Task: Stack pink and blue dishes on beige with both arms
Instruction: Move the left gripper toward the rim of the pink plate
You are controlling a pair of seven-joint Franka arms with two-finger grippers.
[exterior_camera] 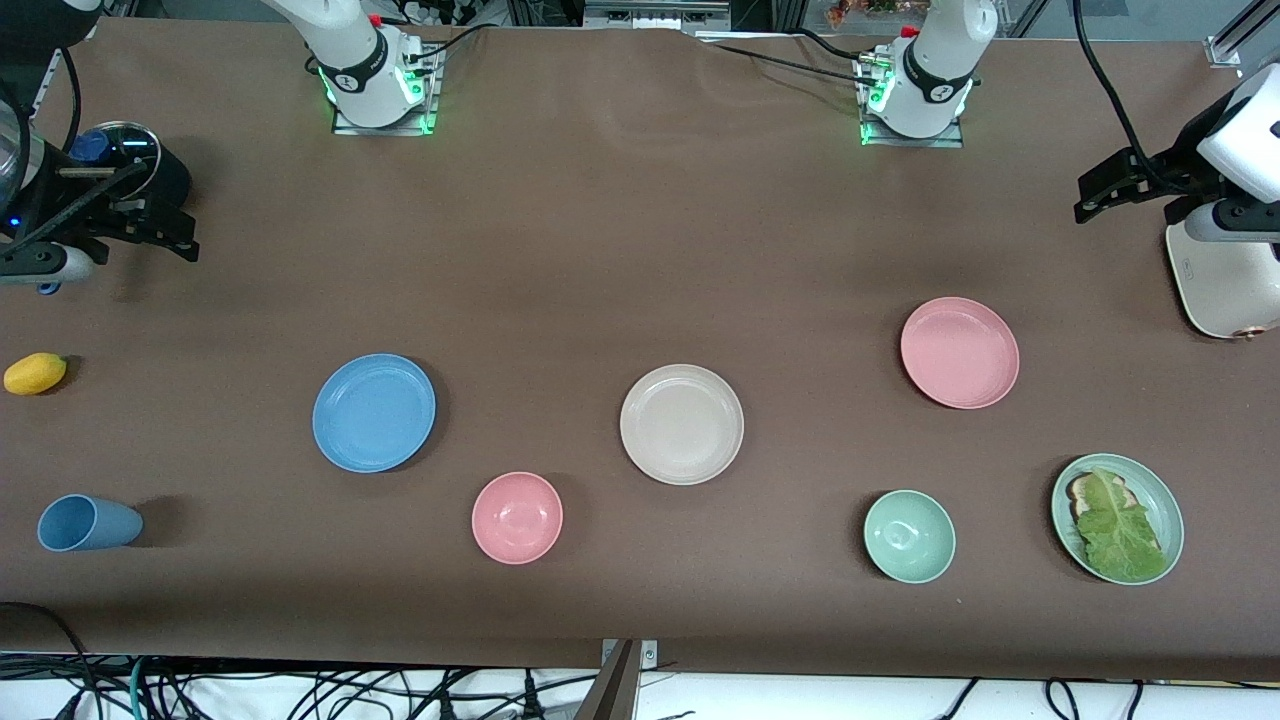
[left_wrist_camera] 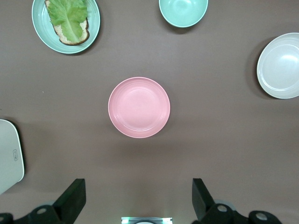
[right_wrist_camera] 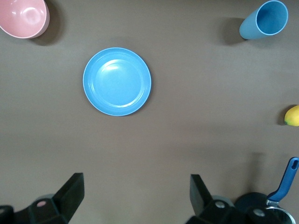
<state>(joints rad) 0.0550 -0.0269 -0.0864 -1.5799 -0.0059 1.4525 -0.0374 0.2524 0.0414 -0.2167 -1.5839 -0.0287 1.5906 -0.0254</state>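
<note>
On the table, beige plate sits between blue plate and pink plate, all apart. Left gripper and right gripper hover, jaws spread, empty.

A wide table under a brown matte cover fills the scene, evenly lit with soft shadows, green lights glowing along its top edge and black cables tangled below its near edge.
</note>
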